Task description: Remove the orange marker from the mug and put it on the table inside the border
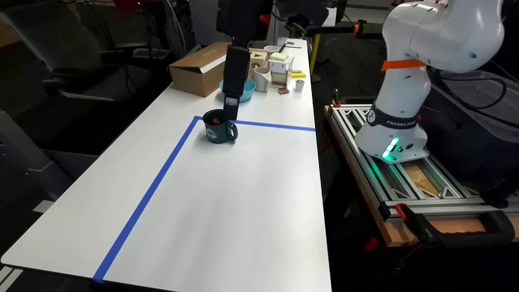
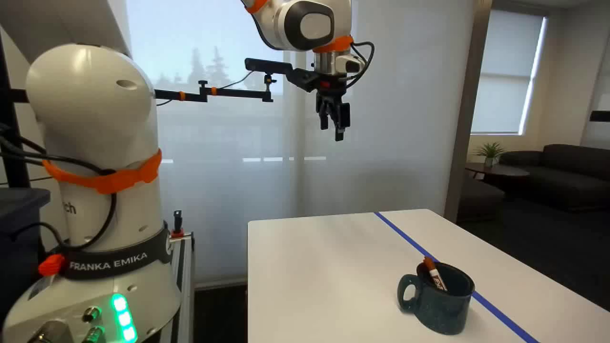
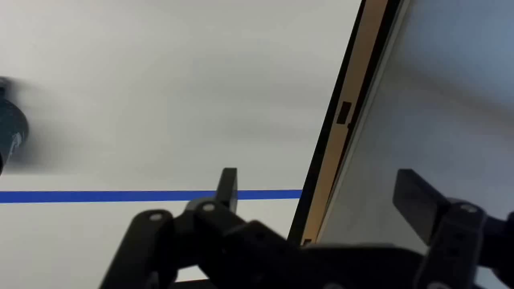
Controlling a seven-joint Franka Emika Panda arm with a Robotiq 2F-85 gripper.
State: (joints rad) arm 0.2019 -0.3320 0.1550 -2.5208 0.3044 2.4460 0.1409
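Table (image 1: 243,211): white top, marked off by a border of blue tape (image 1: 148,194) that turns a corner in an exterior view.
Beyond the tape: cardboard box (image 1: 198,83), blue bowl (image 1: 251,91) and beige cup (image 1: 262,80).
Backdrop: pale shade (image 2: 228,190), dark sofa (image 2: 576,166) off to the right in an exterior view.
Dark green mug (image 2: 443,309): upright, inside the border, near the taped corner, handle out to the side.
Orange marker (image 2: 435,276): inside the dark green mug.
Long axis: tilted, nearer upright than flat; orange end up, just above the rim, leaning left in an exterior view; white body slanting down to the right, lower end hidden behind the near wall.
Gripper (image 3: 317,171): pointing down, high above the table, well apart from the mug.
Fingers (image 3: 228,186): spread wide, a broad gap between them.
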